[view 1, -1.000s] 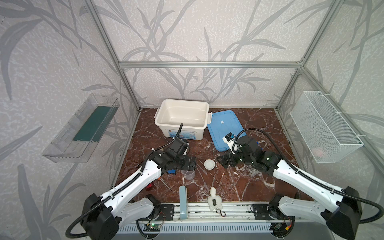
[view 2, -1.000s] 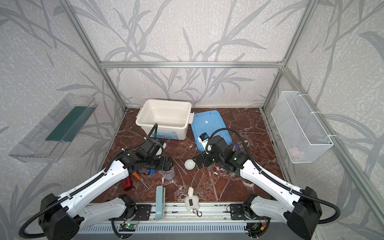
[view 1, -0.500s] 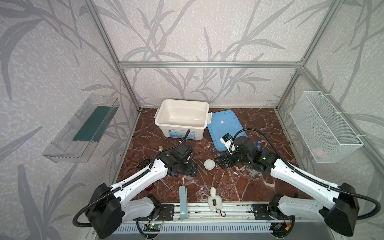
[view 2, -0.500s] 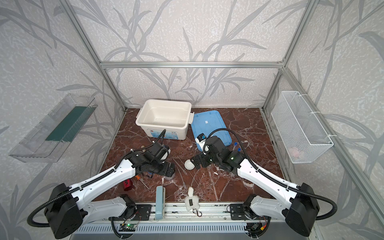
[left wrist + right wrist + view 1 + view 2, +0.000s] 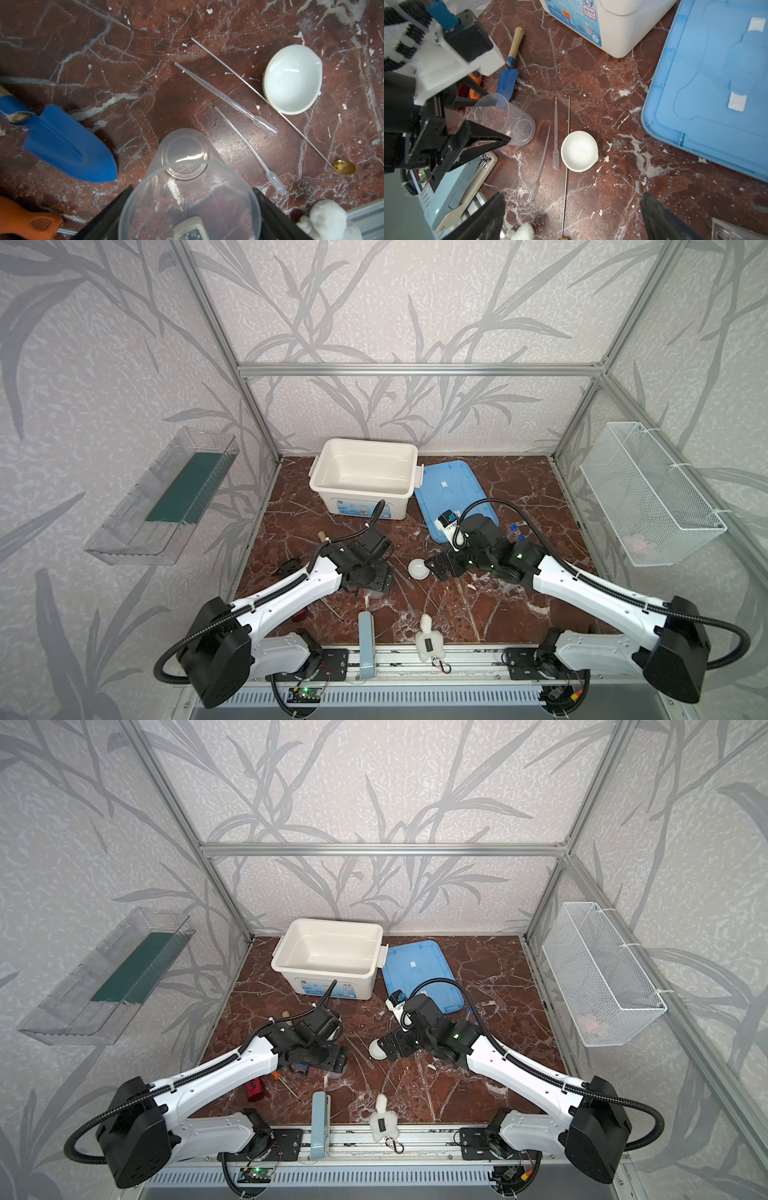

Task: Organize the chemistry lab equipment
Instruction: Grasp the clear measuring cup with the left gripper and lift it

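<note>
Measuring beaker (image 5: pixel 187 158) between left gripper (image 5: pixel 502 120) jaws
Jaws straddle rim; clamped or not, cannot tell. Right gripper (image 5: pixel 573 195) spread wide, empty, near white dish (image 5: pixel 579 150).

Beaker (image 5: pixel 193 187) mouth partly past view's edge

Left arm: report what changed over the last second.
The left tool moved toward the table's near edge and down over the clear beaker; its jaws now straddle it, and whether they grip it yet is unclear. The right tool, open, edged slightly toward the white dish. Beaker, dish, pipettes and blue trowel stayed put.
</note>
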`<state>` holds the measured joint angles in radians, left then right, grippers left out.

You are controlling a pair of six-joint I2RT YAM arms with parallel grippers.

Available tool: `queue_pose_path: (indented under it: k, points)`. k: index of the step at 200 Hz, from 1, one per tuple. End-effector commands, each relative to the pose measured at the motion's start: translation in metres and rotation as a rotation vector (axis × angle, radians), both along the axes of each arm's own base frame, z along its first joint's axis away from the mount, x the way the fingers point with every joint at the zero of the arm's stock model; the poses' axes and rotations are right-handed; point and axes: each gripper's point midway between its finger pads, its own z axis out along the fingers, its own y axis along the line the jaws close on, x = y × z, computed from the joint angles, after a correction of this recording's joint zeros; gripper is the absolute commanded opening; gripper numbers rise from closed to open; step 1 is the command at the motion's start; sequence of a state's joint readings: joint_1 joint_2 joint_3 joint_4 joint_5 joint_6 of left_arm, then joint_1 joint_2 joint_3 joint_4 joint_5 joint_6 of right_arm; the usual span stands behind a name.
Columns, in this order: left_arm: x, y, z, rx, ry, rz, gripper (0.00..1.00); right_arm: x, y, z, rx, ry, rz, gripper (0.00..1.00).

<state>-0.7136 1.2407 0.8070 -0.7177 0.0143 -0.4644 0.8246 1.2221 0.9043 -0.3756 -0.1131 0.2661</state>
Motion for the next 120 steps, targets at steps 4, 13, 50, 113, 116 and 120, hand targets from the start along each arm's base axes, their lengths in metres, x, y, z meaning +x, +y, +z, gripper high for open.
queue_pose_path:
  k: [4,13,50,113,116,120]
  points:
    - [0.003,-0.001,-0.007,0.017,0.007,0.015,0.88,0.005,0.006,0.014,0.029,-0.029,-0.009,0.99]
    - [0.004,-0.001,-0.007,0.021,0.008,0.018,0.88,0.005,0.006,0.014,0.029,-0.030,-0.010,0.99]
    - [0.006,0.004,0.004,0.031,-0.017,0.042,0.79,0.004,0.001,0.012,0.021,-0.036,-0.020,0.99]
    - [0.023,0.003,0.061,-0.032,-0.143,0.078,0.72,0.012,0.012,0.029,0.094,-0.046,-0.041,0.99]
    - [0.026,0.003,0.066,-0.036,-0.154,0.078,0.72,0.012,0.014,0.031,0.105,-0.048,-0.040,0.99]
    - [0.029,0.003,0.074,-0.046,-0.163,0.078,0.72,0.013,0.016,0.035,0.120,-0.051,-0.039,0.99]
